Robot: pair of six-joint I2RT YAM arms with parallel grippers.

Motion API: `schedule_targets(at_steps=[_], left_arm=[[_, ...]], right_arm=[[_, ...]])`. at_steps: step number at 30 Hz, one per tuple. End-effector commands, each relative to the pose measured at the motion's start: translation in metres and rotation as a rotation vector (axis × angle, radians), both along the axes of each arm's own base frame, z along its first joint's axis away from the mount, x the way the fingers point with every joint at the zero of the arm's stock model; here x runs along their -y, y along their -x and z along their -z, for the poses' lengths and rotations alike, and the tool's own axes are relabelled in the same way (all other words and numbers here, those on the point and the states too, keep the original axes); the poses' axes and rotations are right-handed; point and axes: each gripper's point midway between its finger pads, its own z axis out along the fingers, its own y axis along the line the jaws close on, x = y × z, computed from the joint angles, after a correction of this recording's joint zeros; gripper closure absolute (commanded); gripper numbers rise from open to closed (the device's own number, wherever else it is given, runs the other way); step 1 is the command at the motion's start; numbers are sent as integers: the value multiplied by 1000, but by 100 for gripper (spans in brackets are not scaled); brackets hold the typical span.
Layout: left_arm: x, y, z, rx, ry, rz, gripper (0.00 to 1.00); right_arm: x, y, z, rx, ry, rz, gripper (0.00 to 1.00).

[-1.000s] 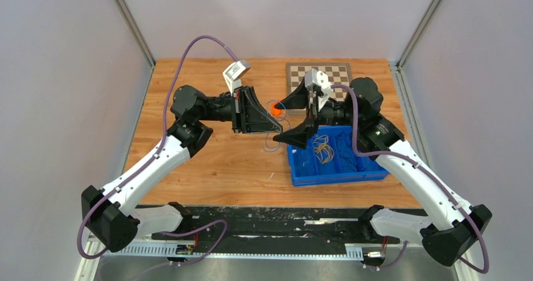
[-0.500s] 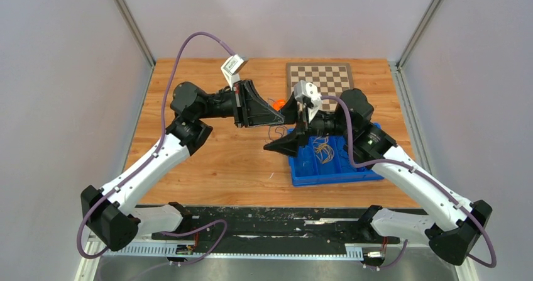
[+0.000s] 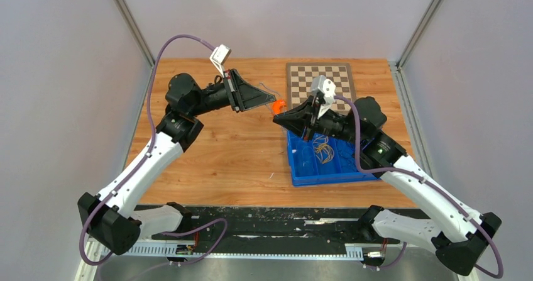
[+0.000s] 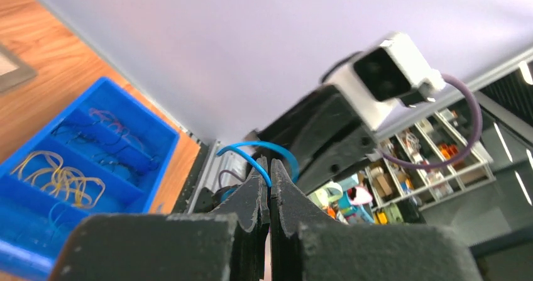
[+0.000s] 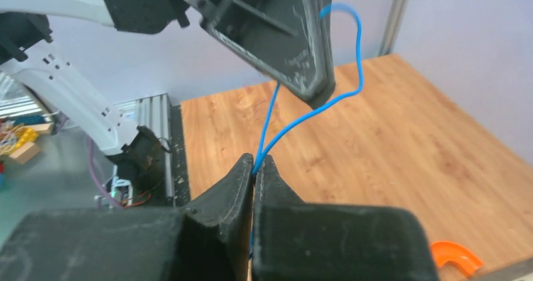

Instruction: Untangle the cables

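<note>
Cable, thin and blue, spans mid-air at the centre of the overhead frame: left gripper clenched on one stretch, right gripper pinched shut on another just beside it, above the wooden table. Right of centre, yellow loops lie in a blue bin. Light, limp and slick-looking, the strand would likely slide through a loose pinch; holds near its ends, drawn apart gently, look safest.
</note>
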Motion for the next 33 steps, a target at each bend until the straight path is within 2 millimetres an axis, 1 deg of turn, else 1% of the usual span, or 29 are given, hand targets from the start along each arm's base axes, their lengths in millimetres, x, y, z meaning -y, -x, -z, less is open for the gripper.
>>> schedule_targets(at_steps=[1,2,3,5,7,9,10,11,13,14,15,16,17,18,19,20,21,22,23,24,25,26,27,29,30,33], left_arm=[[-13,-18,17,-110,-41,-123,100],[-13,-19,34,-163,-72,-125,100],[-12,-19,42,-186,-85,-123,100],[-8,-14,67,-235,-119,-95,100],[-1,1,74,-202,-128,-36,100],[6,20,76,-144,-140,36,98],[10,31,77,-120,-148,76,97],[10,38,79,-78,-162,101,94],[8,47,80,-29,-180,125,77],[4,44,82,-20,-192,114,55],[-1,44,85,4,-224,104,44],[-9,34,89,44,-251,65,26],[-17,30,92,34,-282,39,19],[-30,17,94,69,-303,-13,6],[-39,14,96,68,-322,-38,3],[-52,1,98,103,-343,-92,1],[-60,-1,103,100,-365,-111,0],[-70,-10,107,133,-395,-151,0],[-76,-10,112,116,-423,-161,0],[-82,-14,116,136,-448,-183,0],[-85,-13,122,121,-467,-186,0],[-89,-16,125,135,-486,-205,0],[-91,-15,131,129,-498,-208,0],[-93,-14,139,131,-513,-220,0],[-94,-15,144,125,-515,-227,0],[-95,-17,148,110,-521,-242,0]], right_arm=[[21,3,-24,130,-17,75,100],[23,6,-30,155,-22,70,100],[24,7,-36,173,-28,67,100],[26,9,-47,204,-37,73,100],[29,4,-55,236,-37,101,100],[34,-2,-60,253,-36,128,100],[36,-4,-61,255,-35,135,100],[39,-5,-60,251,-32,141,100],[44,-8,-56,235,-21,151,100],[48,-10,-52,223,-8,163,100],[54,-15,-47,211,14,189,100],[63,-22,-41,192,41,229,100],[73,-30,-31,162,75,271,100],[85,-39,-17,122,119,320,100],[99,-48,0,66,171,370,100],[117,-58,21,-1,229,430,100],[142,-70,40,-63,279,511,100],[156,-72,59,-118,329,541,100],[185,-82,75,-171,364,622,100],[204,-84,87,-210,394,659,100],[218,-84,97,-239,414,673,100],[232,-85,105,-268,426,693,100],[239,-85,110,-297,431,698,100],[237,-84,113,-364,410,671,100],[232,-83,113,-395,383,649,100],[214,-81,104,-485,252,601,100]])
